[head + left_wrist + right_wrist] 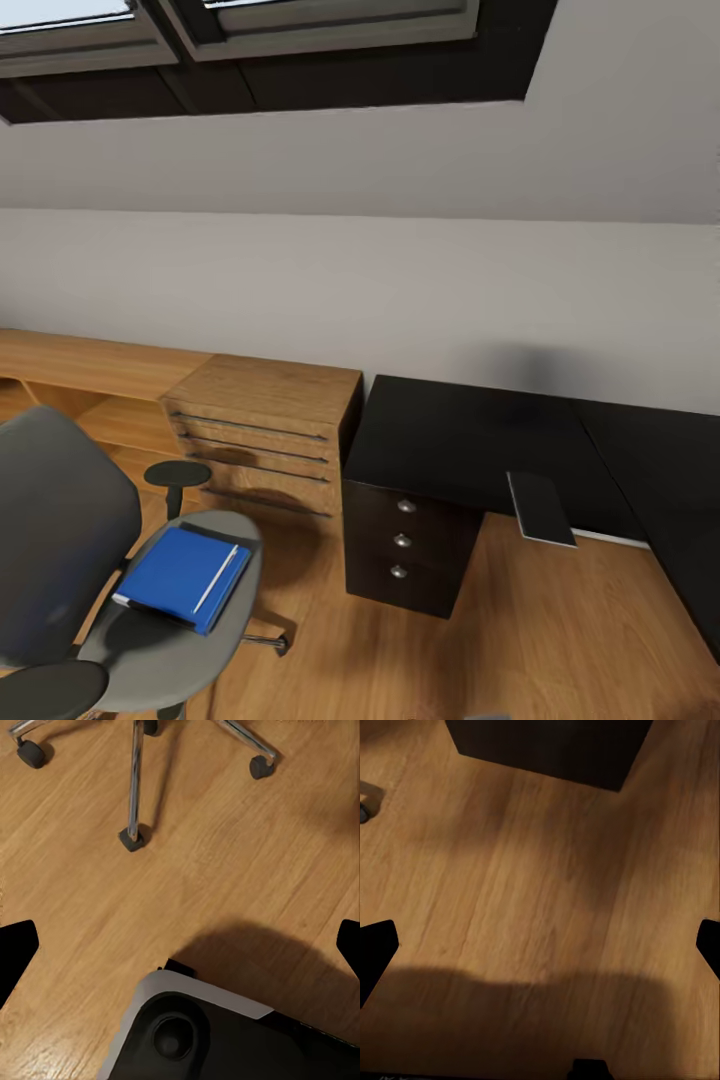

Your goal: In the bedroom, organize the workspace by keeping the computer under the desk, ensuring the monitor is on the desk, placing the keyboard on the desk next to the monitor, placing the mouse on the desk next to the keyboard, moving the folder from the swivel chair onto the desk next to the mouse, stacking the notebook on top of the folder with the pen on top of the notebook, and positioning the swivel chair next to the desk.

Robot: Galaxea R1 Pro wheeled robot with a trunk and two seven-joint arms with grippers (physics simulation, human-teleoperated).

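The swivel chair [70,560] stands at the lower left, and its grey seat carries the bright blue folder [175,578]. Across the folder lies the thin whitish pen [222,578]. To the right is the desk [470,440], with a glossy black top and a three-drawer unit [402,540]. The dark grey notebook [540,508] lies at the desk's front edge and overhangs it slightly. My left gripper [180,945] is open above the wooden floor near the chair's chrome base [135,780]. My right gripper [540,945] is open over the floor in front of the drawer unit [547,750].
A light wooden chest of drawers [265,430] stands between the chair and the desk, joined to a low wooden shelf [90,370] along the wall. A sloped wall with roof windows [230,30] rises behind. My own base [225,1035] shows under the left wrist.
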